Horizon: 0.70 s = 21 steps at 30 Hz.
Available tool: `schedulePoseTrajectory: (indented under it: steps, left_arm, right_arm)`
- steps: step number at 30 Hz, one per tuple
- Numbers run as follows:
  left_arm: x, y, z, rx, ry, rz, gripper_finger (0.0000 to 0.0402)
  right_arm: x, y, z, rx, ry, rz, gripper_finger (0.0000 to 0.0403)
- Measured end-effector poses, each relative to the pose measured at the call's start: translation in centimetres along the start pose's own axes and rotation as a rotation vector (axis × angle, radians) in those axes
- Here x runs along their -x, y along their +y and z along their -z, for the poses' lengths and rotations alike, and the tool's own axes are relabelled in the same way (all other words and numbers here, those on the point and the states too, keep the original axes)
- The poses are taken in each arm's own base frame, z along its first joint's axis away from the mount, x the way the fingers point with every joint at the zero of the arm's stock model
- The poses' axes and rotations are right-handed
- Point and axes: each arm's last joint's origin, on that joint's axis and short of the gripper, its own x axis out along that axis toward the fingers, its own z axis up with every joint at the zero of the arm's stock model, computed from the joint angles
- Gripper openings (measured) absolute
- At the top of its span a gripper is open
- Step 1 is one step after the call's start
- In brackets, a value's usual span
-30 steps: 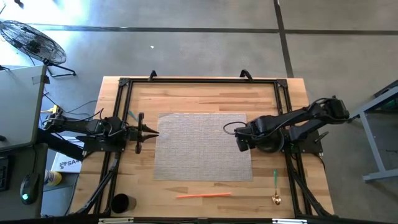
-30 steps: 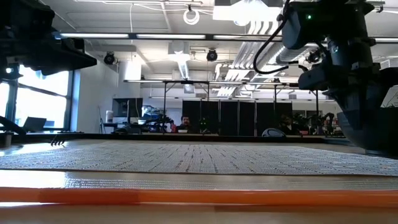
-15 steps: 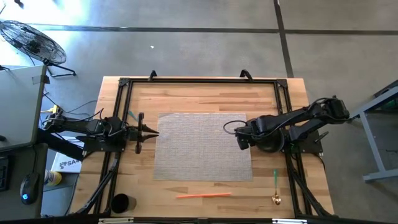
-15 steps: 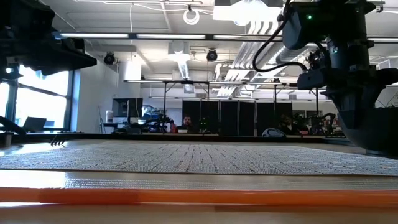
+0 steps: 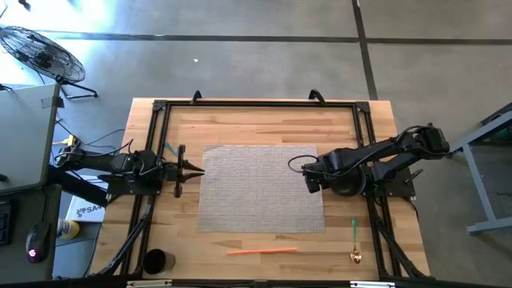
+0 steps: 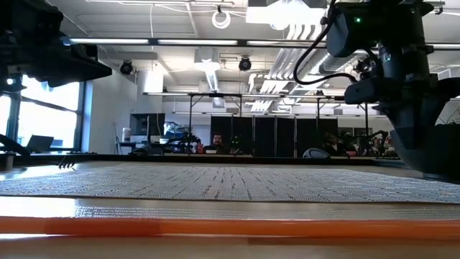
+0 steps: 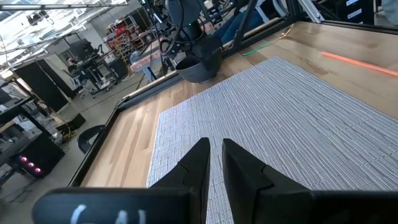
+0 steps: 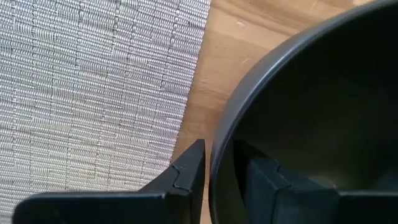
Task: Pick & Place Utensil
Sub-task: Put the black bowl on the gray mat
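Note:
A dark bowl (image 5: pixel 349 182) sits at the right edge of the woven grey placemat (image 5: pixel 260 188); it also shows in the low view (image 6: pixel 431 137) and the left wrist view (image 7: pixel 194 67). My right gripper (image 5: pixel 309 178) is part open around its rim. An orange stick-like utensil (image 5: pixel 262 250) lies flat on the wood near the table's near edge. A green-handled spoon (image 5: pixel 354 238) with a gold bowl lies flat to its right. My left gripper (image 5: pixel 193 168) waits shut over the placemat's left edge and touches nothing. My right gripper straddles the bowl's rim (image 8: pixel 219 155), not yet holding it, on the side facing the placemat. One finger (image 8: pixel 189 168) is outside the wall and the other finger (image 8: pixel 267 177) inside. Whether the bowl is lifted off the table I cannot tell.
A black cup (image 5: pixel 156 261) stands near the table's near left corner. A black frame (image 5: pixel 256 104) runs along the far and side edges. Bare wood lies between the placemat and the near edge, around the orange utensil (image 6: pixel 230 226).

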Motion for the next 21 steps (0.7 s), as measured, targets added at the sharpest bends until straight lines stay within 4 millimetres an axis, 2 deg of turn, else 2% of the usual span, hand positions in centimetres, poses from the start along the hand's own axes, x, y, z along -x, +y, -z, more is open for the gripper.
schedulePoseTrajectory:
  steps: [6,14,21]
  left_arm:
    - [0.00,0.00,0.00,0.000,0.000,0.000,0.0040]
    - [0.00,0.00,0.00,0.000,0.000,0.000,0.0040]
    - [0.00,0.00,0.00,0.000,0.000,0.000,0.0040]
  right_arm:
    - [0.02,-0.02,-0.20,0.009,-0.067,0.012,0.0067]
    - [0.08,0.21,-0.33,0.004,-0.067,-0.016,0.0007]
    - [0.22,0.04,-0.82,-0.015,-0.032,-0.011,0.0012]
